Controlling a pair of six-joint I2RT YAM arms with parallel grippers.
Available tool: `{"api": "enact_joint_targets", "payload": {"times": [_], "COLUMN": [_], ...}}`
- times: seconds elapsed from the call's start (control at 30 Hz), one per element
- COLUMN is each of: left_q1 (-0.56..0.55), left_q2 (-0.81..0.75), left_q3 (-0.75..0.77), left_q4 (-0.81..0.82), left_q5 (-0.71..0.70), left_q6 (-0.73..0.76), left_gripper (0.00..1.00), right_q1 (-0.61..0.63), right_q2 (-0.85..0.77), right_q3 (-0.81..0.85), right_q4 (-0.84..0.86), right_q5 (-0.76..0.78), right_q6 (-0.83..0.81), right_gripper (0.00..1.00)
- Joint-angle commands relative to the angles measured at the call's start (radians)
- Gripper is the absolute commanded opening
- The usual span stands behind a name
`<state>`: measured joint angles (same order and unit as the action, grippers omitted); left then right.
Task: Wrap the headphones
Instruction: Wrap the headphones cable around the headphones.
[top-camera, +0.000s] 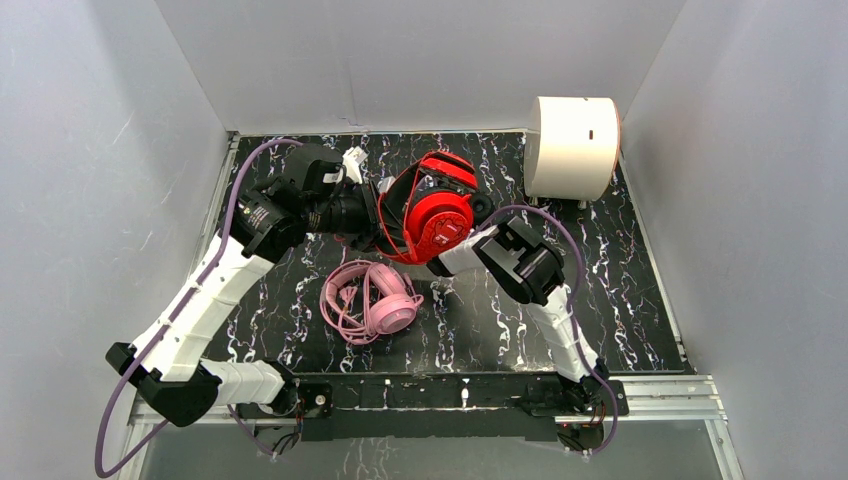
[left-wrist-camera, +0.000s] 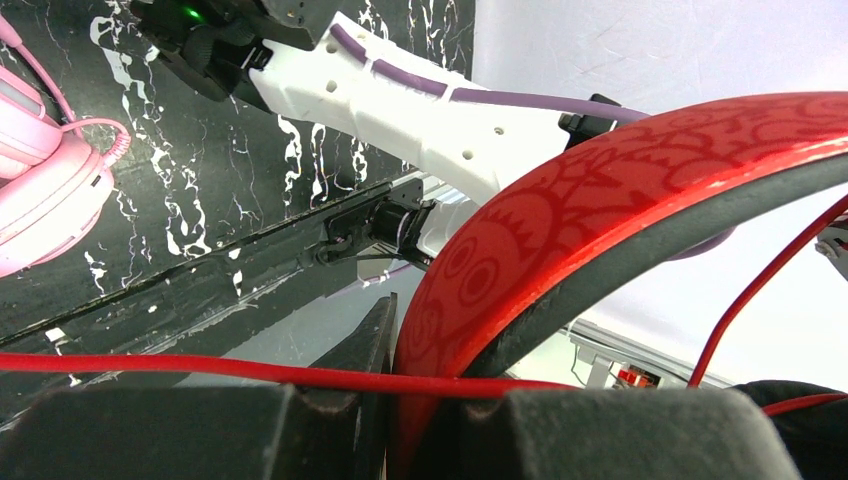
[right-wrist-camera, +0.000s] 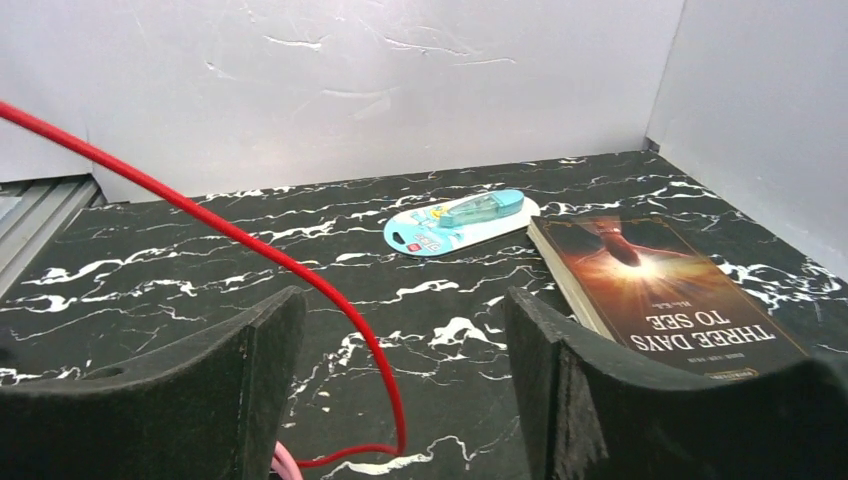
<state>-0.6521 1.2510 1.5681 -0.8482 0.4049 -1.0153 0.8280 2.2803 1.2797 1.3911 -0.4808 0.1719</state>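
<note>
So the red headphones (top-camera: 437, 213) are up off the worktop (top-camera: 610, 290), toward the back middle, with the left hand (left-wrist-camera: 400, 425) pressed together on the headband (left-wrist-camera: 620, 190). The pink headphones (top-camera: 372, 300) lie on the worktop just in front, cord in loose loops beside them. Can't spot a third set anywhere.

The right hand (right-wrist-camera: 400, 330) is spread wide. The thin red cable (right-wrist-camera: 250, 250) runs down between its fingers and touches neither, as far as I can tell.

Handling-wise, my guess is the red set is bulky but light. It's hard glossy plastic with a printed pattern on the band and a darker strip along its inner edge. The band looks stiff and curved, so it's the sensible place to clamp, which is where the left hand is. The cups probably swivel and flop, so I wouldn't grab there.

The cable is the fiddly bit: thin, round, smooth and springy. It's likely to slip out of a loose pinch and uncoil itself. I'd pinch it close to the cup and feed it round under light tension, with no yanking where it enters the plastic.
</note>
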Motion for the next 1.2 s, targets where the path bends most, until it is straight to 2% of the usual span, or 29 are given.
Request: {"api": "enact_joint_targets", "payload": {"times": [0.0, 0.07, 0.1, 0.2, 0.27, 0.4, 0.63, 0.9, 1.03, 1.17], "left_q1": [0.003, 0.005, 0.004, 0.004, 0.004, 0.003, 0.005, 0.005, 0.005, 0.005], "left_q2": [-0.038, -0.038, -0.038, -0.040, -0.046, -0.057, -0.059, -0.059, -0.055, -0.048], "left_q3": [0.008, 0.005, 0.000, -0.020, -0.038, -0.067, -0.090, -0.082, -0.103, -0.093], "left_q4": [0.054, 0.054, 0.054, 0.054, 0.054, 0.058, 0.049, -0.025, -0.036, -0.099], "left_q5": [0.064, 0.063, 0.063, 0.064, 0.060, 0.057, 0.029, -0.079, -0.084, -0.128], "left_q6": [-0.020, -0.020, -0.019, -0.017, -0.016, -0.013, -0.002, 0.017, 0.040, 0.087], "left_gripper": [0.00, 0.00, 0.00, 0.00, 0.00, 0.00, 0.00, 0.00, 0.00, 0.00], "right_q1": [0.023, 0.022, 0.018, -0.015, -0.048, -0.142, -0.324, -0.535, -0.606, -0.713], "right_q2": [0.008, -0.004, -0.015, -0.067, -0.114, -0.234, -0.402, -0.686, -0.778, -0.832], "right_q3": [0.044, 0.030, 0.021, -0.018, -0.070, -0.198, -0.357, -0.614, -0.637, -0.636], "right_q4": [0.074, 0.110, 0.119, 0.121, 0.139, 0.079, 0.035, -0.071, -0.188, -0.241], "right_q5": [0.005, 0.024, 0.038, 0.098, 0.137, 0.272, 0.258, 0.313, 0.291, 0.242], "right_q6": [0.008, 0.029, 0.036, 0.091, 0.125, 0.151, 0.209, 0.225, 0.209, 0.290], "right_gripper": [0.75, 0.65, 0.57, 0.13, 0.00, 0.00, 0.00, 0.00, 0.00, 0.00]}}
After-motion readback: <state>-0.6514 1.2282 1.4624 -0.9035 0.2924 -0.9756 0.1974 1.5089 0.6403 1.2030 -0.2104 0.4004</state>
